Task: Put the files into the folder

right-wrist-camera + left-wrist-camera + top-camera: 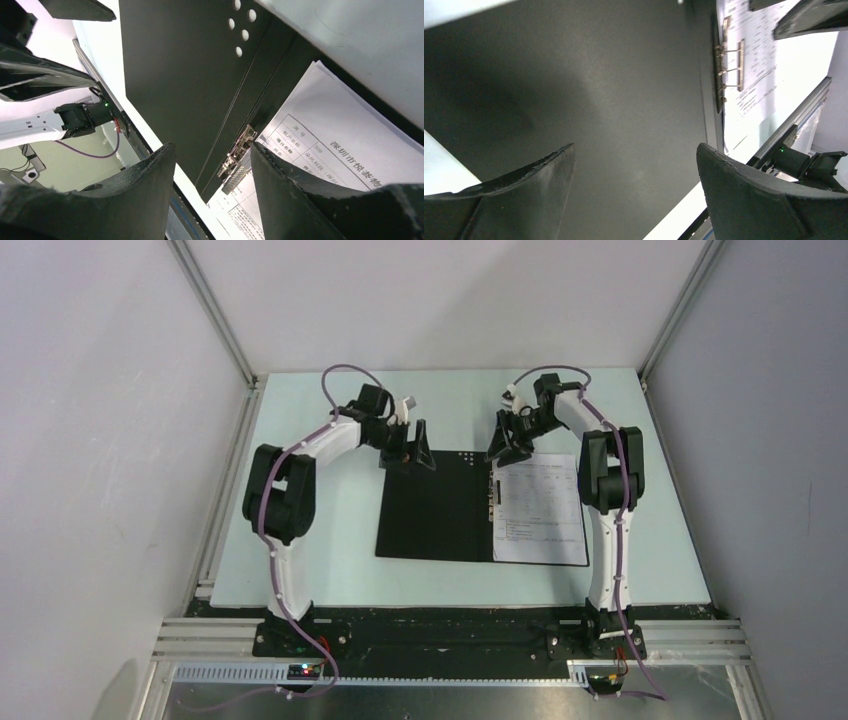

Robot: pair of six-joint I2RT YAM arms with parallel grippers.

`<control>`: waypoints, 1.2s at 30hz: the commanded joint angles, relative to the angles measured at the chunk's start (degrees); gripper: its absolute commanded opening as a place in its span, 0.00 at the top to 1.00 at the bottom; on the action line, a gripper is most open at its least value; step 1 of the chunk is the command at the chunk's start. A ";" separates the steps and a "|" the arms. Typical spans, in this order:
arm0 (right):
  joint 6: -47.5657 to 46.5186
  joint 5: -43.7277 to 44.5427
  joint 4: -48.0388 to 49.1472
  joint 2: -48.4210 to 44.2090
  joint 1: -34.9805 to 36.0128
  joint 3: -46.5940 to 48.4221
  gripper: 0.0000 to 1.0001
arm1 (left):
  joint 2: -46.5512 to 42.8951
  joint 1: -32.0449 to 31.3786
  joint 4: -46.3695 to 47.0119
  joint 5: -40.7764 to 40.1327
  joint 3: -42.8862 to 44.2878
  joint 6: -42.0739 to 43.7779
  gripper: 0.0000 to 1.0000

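Files (545, 510) lie in folder (435, 510); left claw (636, 150), right claw (212, 147) gape, empty.

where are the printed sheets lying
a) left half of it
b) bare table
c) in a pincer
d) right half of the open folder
d: the files lie on the right half of the open folder, just right of the metal clip.

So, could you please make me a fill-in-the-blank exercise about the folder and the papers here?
1. The open folder shows its ____ inside.
2. The files lie on its ____ half.
3. The metal clip sits at the files' ____ edge.
4. Both pairs of jaws stand ____.

Missing words: black; right; left; open.
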 commanded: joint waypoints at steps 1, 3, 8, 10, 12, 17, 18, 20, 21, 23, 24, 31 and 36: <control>-1.20 -0.68 -0.77 1.38 0.21 2.52 0.39 | 1.17 -0.45 1.28 -0.27 -1.44 -1.48 0.06; -1.28 -0.40 -0.83 1.97 0.30 2.57 0.39 | 2.10 -0.53 1.39 -1.05 -1.69 -2.03 0.06; -1.41 -0.42 -0.86 3.42 0.52 3.04 0.39 | 3.32 -0.56 1.39 -3.62 -1.79 -3.10 0.05; -1.34 -0.92 -0.87 3.86 0.58 3.28 0.39 | 3.68 -0.55 1.40 -4.58 -2.00 -3.44 0.05; -1.22 -1.47 -0.93 4.27 0.68 3.61 0.39 | 4.04 -0.55 1.46 -5.35 -2.14 -3.59 0.05; -0.95 -2.22 -1.13 4.83 1.11 3.99 0.39 | 5.05 -0.57 1.45 -7.68 -2.27 -3.69 0.04; -0.94 -2.25 -1.13 4.94 1.18 3.90 0.39 | 5.22 -0.56 1.42 -7.90 -2.31 -3.70 0.04; -0.82 -2.33 -1.19 5.04 1.35 3.89 0.39 | 5.78 -0.56 1.39 -8.21 -2.34 -3.71 0.03; -0.80 -2.40 -1.20 5.05 1.44 3.85 0.39 | 6.04 -0.58 1.45 -8.53 -2.34 -3.67 0.03; -0.74 -2.68 -1.29 5.10 1.54 3.88 0.39 | 6.35 -0.60 1.36 -8.77 -2.27 -3.63 0.03; -0.75 -2.78 -1.34 5.10 1.56 3.87 0.39 | 6.48 -0.58 1.33 -8.74 -2.22 -3.63 0.03; -1.04 -7.31 -2.12 4.04 1.72 3.68 0.39 | 6.45 -0.55 1.39 -9.12 -2.08 -3.54 0.03; -1.63 -12.51 -2.91 0.85 1.66 1.89 0.40 | 6.40 -0.47 1.44 -9.16 -1.80 -3.54 0.03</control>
